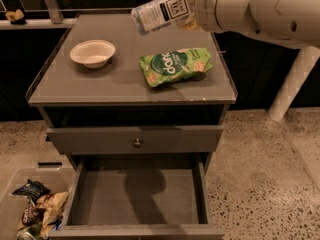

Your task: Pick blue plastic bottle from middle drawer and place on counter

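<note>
The blue plastic bottle (161,12) hangs tilted in the air above the back of the counter (65,81), its label toward me and its base end pointing left. My gripper (186,6) is shut on the bottle's right end, at the top of the view, with the white arm running off to the right. Below, the middle drawer (137,196) stands pulled out, and its grey floor is bare apart from a shadow.
A white bowl (92,52) sits on the counter's left half. A green snack bag (175,65) lies right of centre, under the bottle. A closed drawer front with a round knob (137,143) is above the open drawer. A bin of snack packets (35,211) stands lower left.
</note>
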{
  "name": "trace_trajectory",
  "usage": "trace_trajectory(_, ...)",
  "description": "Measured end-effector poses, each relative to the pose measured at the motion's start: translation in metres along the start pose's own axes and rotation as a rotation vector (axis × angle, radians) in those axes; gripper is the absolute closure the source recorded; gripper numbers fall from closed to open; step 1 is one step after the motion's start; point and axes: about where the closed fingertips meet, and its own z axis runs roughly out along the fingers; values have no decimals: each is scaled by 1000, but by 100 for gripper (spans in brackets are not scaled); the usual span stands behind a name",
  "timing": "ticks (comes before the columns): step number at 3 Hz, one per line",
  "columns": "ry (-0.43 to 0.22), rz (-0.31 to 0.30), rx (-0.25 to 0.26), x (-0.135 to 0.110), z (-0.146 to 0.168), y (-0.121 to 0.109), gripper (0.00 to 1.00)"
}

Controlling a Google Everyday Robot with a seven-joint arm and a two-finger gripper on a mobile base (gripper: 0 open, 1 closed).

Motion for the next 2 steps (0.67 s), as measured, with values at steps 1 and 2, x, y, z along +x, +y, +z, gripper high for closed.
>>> trace_trajectory(1,-2,12,-2,21,19,-7,100)
trace_trajectory(2,6,29,-22,62,60,-9,100)
